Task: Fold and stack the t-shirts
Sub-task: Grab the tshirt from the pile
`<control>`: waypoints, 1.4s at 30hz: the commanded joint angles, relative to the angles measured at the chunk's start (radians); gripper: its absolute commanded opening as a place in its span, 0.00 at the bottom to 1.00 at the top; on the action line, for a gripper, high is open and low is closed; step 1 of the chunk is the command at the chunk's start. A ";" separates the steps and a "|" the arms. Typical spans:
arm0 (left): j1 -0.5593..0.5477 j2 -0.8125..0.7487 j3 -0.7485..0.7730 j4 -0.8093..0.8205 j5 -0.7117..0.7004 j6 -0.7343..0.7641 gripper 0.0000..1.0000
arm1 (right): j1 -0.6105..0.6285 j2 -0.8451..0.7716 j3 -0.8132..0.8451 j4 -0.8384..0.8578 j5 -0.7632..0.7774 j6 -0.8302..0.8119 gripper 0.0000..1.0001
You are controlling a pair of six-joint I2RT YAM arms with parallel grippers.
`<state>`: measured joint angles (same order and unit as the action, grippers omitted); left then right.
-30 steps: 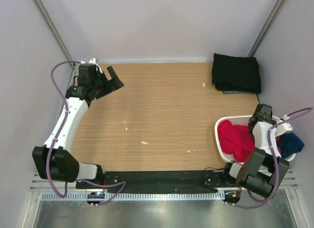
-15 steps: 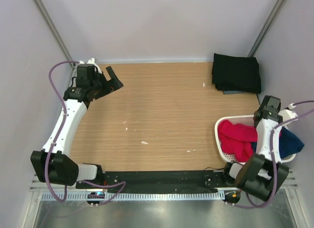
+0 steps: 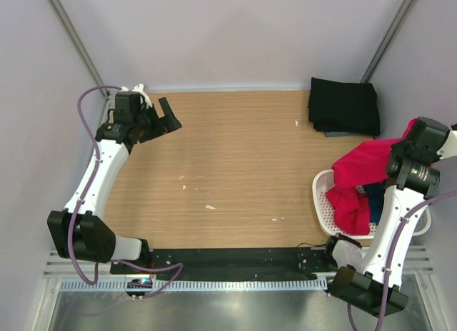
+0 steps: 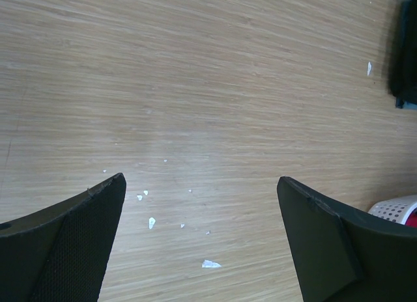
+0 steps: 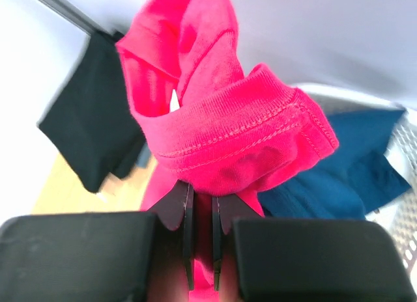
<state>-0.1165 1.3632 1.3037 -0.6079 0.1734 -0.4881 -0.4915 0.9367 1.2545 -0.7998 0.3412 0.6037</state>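
Red t-shirt (image 3: 357, 168) partly in white basket (image 3: 319, 195)

The right arm has swung up out of the basket (image 3: 320, 202) at lower right, and its wrist now sits high against the right edge of the frame. The right gripper (image 5: 201, 201), wide apart a second ago, has pinched the red t-shirt (image 3: 355, 168) and hauled it up, so the cloth trails down into the basket. From overhead, the navy t-shirt (image 5: 345, 178) is now mostly covered.
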 commanded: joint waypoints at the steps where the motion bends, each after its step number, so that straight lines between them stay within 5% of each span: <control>1: 0.001 -0.027 0.025 0.008 0.005 0.034 1.00 | 0.004 -0.007 0.008 -0.079 0.016 0.030 0.02; 7: 0.000 -0.033 0.008 0.026 0.001 0.029 1.00 | 0.005 -0.144 -0.405 -0.075 -0.051 0.117 0.20; 10: 0.001 -0.012 0.028 0.028 0.003 0.019 1.00 | 0.004 -0.130 -0.480 -0.023 -0.131 0.139 0.25; 12: 0.000 0.002 0.037 0.027 0.014 0.010 1.00 | 0.004 -0.101 -0.480 -0.009 -0.131 0.128 0.29; 17: 0.001 0.048 0.062 0.034 0.072 -0.020 1.00 | 0.004 -0.004 -0.423 -0.013 -0.036 0.036 0.61; 20: 0.000 0.072 0.071 0.039 0.107 -0.035 1.00 | 0.004 0.052 -0.400 -0.013 -0.015 0.013 0.70; 32: 0.000 0.066 0.046 0.046 0.130 -0.046 1.00 | 0.004 0.010 -0.256 -0.084 0.036 -0.022 0.75; 42: 0.001 0.054 0.055 0.057 0.149 -0.055 1.00 | 0.004 0.094 -0.366 -0.039 0.078 -0.016 0.67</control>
<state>-0.1165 1.4509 1.3293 -0.5846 0.2985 -0.5453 -0.4908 1.0119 0.9100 -0.8589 0.3908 0.5945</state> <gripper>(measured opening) 0.996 0.676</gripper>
